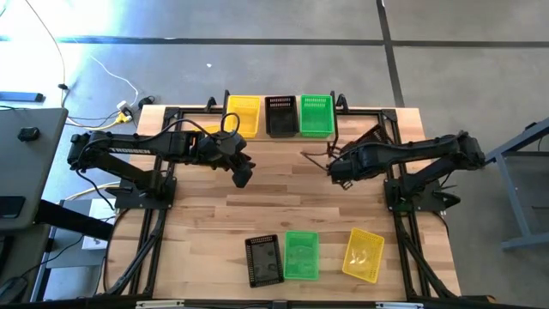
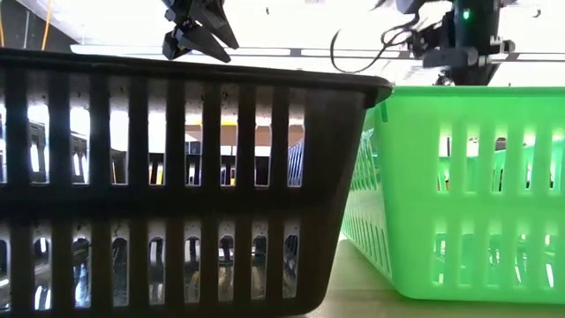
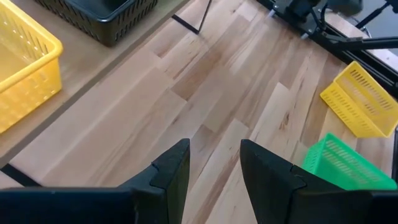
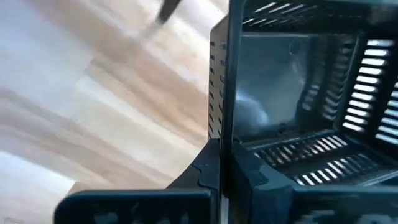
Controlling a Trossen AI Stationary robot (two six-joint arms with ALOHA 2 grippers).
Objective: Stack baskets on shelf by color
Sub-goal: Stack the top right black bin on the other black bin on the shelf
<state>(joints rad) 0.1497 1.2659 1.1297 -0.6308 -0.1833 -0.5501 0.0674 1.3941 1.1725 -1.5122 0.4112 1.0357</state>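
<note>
Still well short of the shelf (image 3: 81,74), three loose baskets wait to be stacked: black (image 1: 263,259), green (image 1: 301,255), yellow (image 1: 364,254). Closer to the shelf, our left gripper (image 1: 243,176) hovers spread and empty, while our right gripper (image 4: 221,155) is pinched on the wall of another black basket (image 4: 298,93). On the shelf sit yellow (image 1: 243,113), black (image 1: 280,114) and green (image 1: 316,114) baskets, so we judge the task partly done.

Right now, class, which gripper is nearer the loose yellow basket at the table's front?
Right. The right gripper hangs up-table from the yellow basket, roughly in line with it; the left gripper hangs farther off, toward the table's left.
</note>
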